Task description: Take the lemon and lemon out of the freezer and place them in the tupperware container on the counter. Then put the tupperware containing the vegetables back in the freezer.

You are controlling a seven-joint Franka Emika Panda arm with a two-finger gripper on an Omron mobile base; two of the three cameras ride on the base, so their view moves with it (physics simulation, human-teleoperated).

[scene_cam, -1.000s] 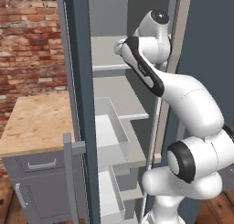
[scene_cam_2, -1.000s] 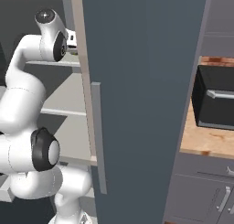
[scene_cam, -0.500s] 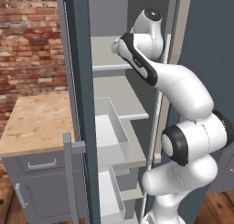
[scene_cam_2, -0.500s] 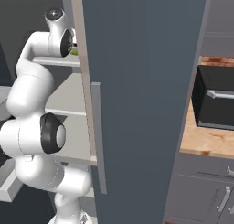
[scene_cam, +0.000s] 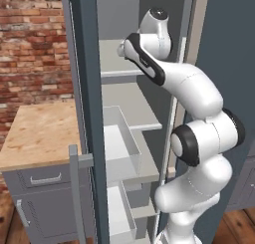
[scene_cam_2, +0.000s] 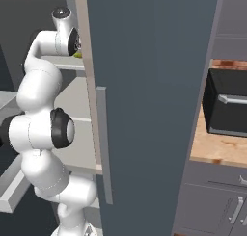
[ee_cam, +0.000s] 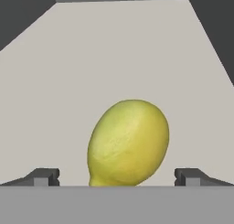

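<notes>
Left base view: the freezer [scene_cam: 87, 113] stands open beside the counter [scene_cam: 40, 133]. The arm reaches up into it at the level of an upper shelf [scene_cam: 117, 61], wrist bent inward toward the shelf's rear. The fingertips themselves are hidden behind the wrist here.

Right base view: the freezer door fills the middle of the frame. The arm's upper joint sits at the shelf's front edge, and a small yellow-green sliver just beside it is probably the lemon [scene_cam_2: 77, 52], though too little shows to be sure. A dark microwave [scene_cam_2: 226, 105] stands on the counter to the right.

Hand view: one lemon [ee_cam: 129, 143] lies on the pale shelf floor, toward its front edge, centred between the two fingertips of the gripper [ee_cam: 116, 176]. The fingers are spread fully apart, one on each side, neither touching the fruit. Nothing is grasped.

Judgement: the step in hand is the first pick, approach complete or nearly so. The next move calls for a short advance so the pads bracket the fruit's widest part, then a closure. The fruit is round and free on a smooth shelf, so an off-centre pinch could roll it rearward.
</notes>
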